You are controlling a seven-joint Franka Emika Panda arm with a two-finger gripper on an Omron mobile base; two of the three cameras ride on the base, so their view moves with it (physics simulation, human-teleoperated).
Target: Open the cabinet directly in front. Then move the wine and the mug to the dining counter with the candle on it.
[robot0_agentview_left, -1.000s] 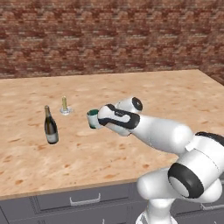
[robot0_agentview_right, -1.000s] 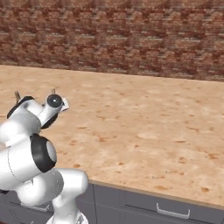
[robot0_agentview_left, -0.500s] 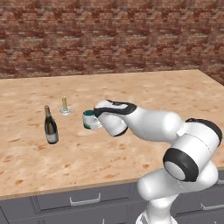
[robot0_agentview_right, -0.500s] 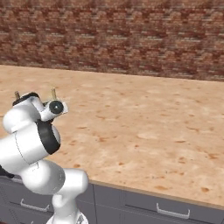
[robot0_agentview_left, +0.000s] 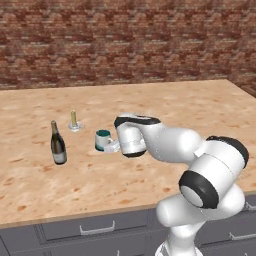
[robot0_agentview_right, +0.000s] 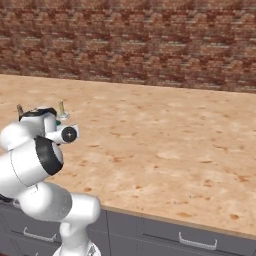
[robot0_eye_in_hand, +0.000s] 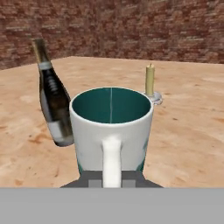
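Since a second ago the arm has mainly lowered the mug (robot0_agentview_left: 102,139) toward the counter, near the candle (robot0_agentview_left: 74,119) and wine (robot0_agentview_left: 58,144). Largest, the dining counter (robot0_agentview_left: 165,107) already bears the upright bottle. The gripper (robot0_agentview_left: 111,146) is clenched on the mug by its handle side, and whether its base touches the stone cannot be told. Letting go while it is upright is unlikely to tip it; pushing left risks knocking the candle.

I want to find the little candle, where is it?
The candle stands on the dining counter, toward the left in the left base view, just behind the wine and the mug, with the brick wall farther back.
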